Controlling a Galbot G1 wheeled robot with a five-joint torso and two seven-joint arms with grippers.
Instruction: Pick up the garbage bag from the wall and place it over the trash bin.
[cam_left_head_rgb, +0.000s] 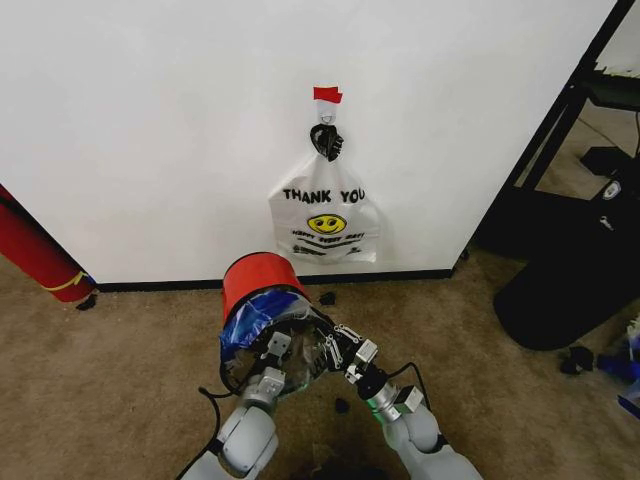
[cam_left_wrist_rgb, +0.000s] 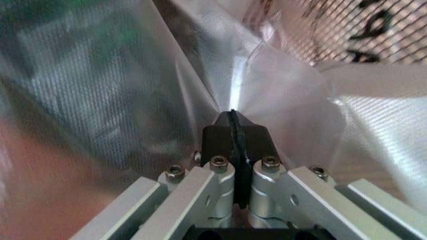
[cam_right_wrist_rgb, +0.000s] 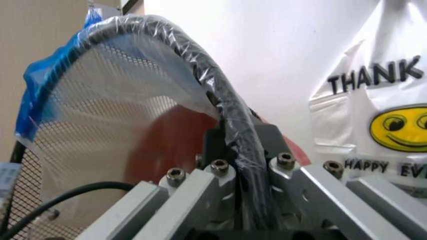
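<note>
Nearest us in the head view, both arms reach forward over the brown carpet (cam_left_head_rgb: 120, 380) and meet at the trash bin (cam_left_head_rgb: 258, 282), which lies tipped with its red bottom toward the wall. Our left gripper (cam_left_head_rgb: 276, 352) reaches inside the mouth of the bin; in its wrist view the left gripper (cam_left_wrist_rgb: 233, 125) has its dark fingers (cam_left_wrist_rgb: 215, 137) pressed together, pinching a fold of the garbage bag (cam_left_wrist_rgb: 293, 95). Our right gripper (cam_left_head_rgb: 350, 362) is just beside it at the rim; in its wrist view the right gripper (cam_right_wrist_rgb: 235, 145) is clamped on the bin's black rim (cam_right_wrist_rgb: 200, 60) with plastic film wrapped over it. The garbage bag (cam_left_head_rgb: 250, 318), translucent with blue patches, is already stretched over the bin's mouth; blue plastic (cam_right_wrist_rgb: 37, 85) shows along the mesh wall of the bin (cam_right_wrist_rgb: 107, 130). Small dark scraps (cam_left_head_rgb: 327, 298) lie on the carpet near the bin. Farther back stands the white wall (cam_left_head_rgb: 150, 120) with its black baseboard (cam_left_head_rgb: 150, 285). A second bag printed THANK YOU (cam_left_head_rgb: 325, 220) with a yellow smiley hangs from a hook (cam_left_head_rgb: 326, 125) under a red tape strip (cam_left_head_rgb: 327, 94). A red roll (cam_left_head_rgb: 35, 250) leans at the wall's left end; a large black bulk (cam_left_head_rgb: 570, 290) sits to the right.
</note>
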